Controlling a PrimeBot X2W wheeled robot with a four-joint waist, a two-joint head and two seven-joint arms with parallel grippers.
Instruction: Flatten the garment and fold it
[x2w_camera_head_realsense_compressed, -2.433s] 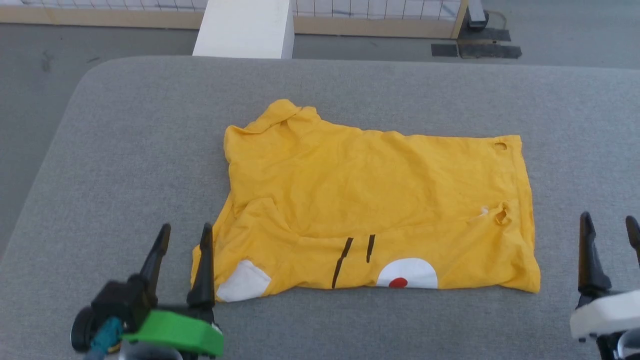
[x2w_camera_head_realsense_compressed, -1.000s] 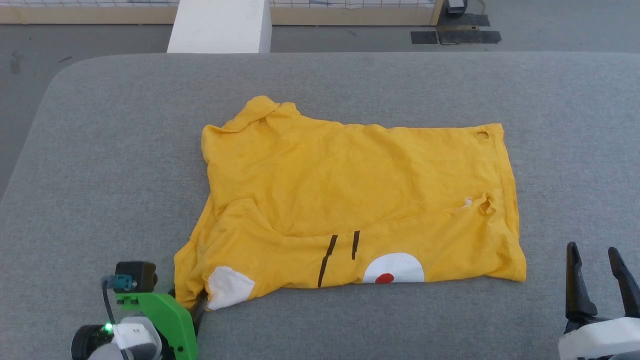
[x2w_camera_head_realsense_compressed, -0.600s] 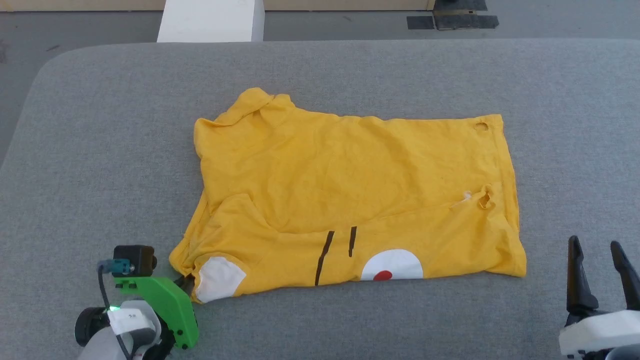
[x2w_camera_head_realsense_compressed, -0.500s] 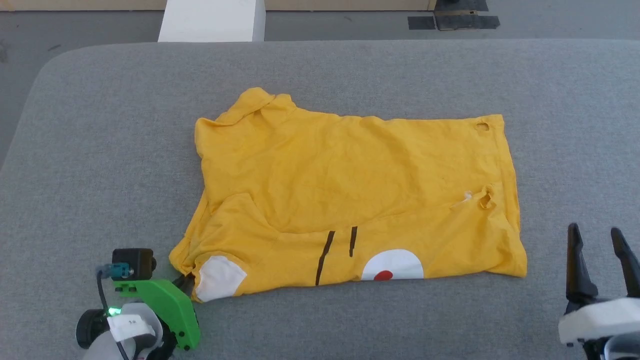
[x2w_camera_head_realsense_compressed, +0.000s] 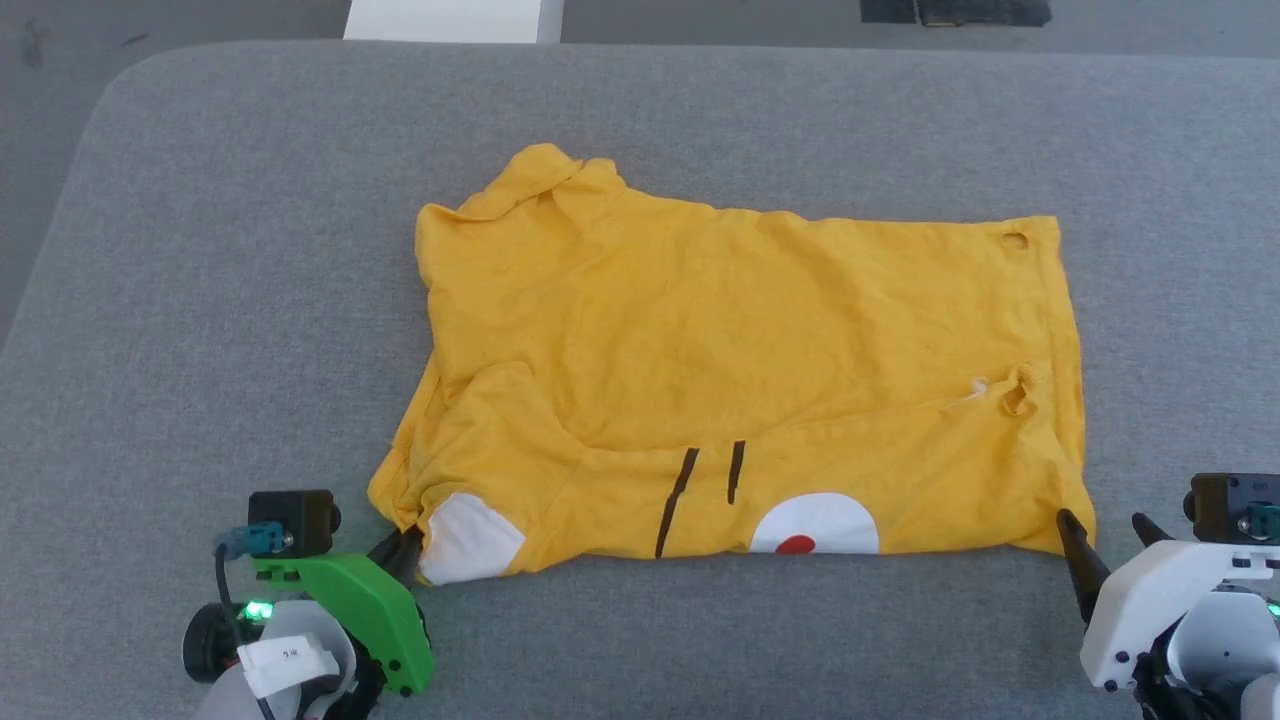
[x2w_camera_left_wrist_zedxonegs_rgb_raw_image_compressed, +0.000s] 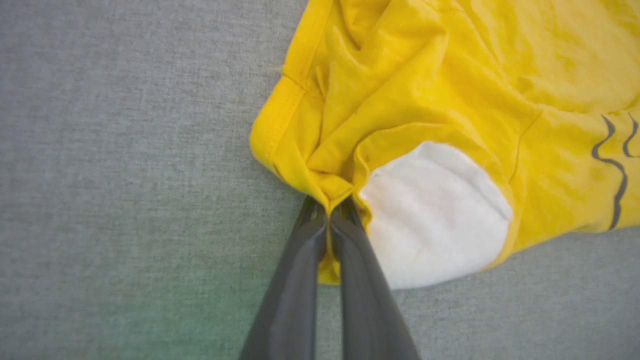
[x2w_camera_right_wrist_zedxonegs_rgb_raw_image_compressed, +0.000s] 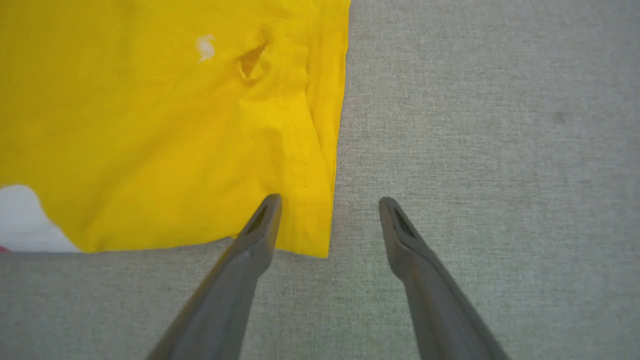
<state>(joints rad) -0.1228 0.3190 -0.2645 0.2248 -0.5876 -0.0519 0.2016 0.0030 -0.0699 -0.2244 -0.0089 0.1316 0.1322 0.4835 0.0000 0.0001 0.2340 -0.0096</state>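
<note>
The yellow T-shirt (x2w_camera_head_realsense_compressed: 740, 340) lay spread but wrinkled in the middle of the head view on the grey bench (x2w_camera_head_realsense_compressed: 200, 300). Its near edge was turned over, showing two black stripes (x2w_camera_head_realsense_compressed: 680, 500) and a white half-round with a red dot (x2w_camera_head_realsense_compressed: 796, 543).

At lower left of that view a green mount (x2w_camera_head_realsense_compressed: 350, 610) hid most of the left fingers (x2w_camera_left_wrist_zedxonegs_rgb_raw_image_compressed: 317, 225). The left wrist view showed them pressed together on a bunched yellow corner, just beside a white patch (x2w_camera_left_wrist_zedxonegs_rgb_raw_image_compressed: 435, 215), with a sliver of cloth between them.

At lower right the right fingers (x2w_camera_head_realsense_compressed: 1078, 560) stood wide apart and held nothing. The right wrist view showed them either side of the shirt's near right corner, one over the hem, the other over bare bench, below a small puckered hole (x2w_camera_right_wrist_zedxonegs_rgb_raw_image_compressed: 250, 60).
</note>
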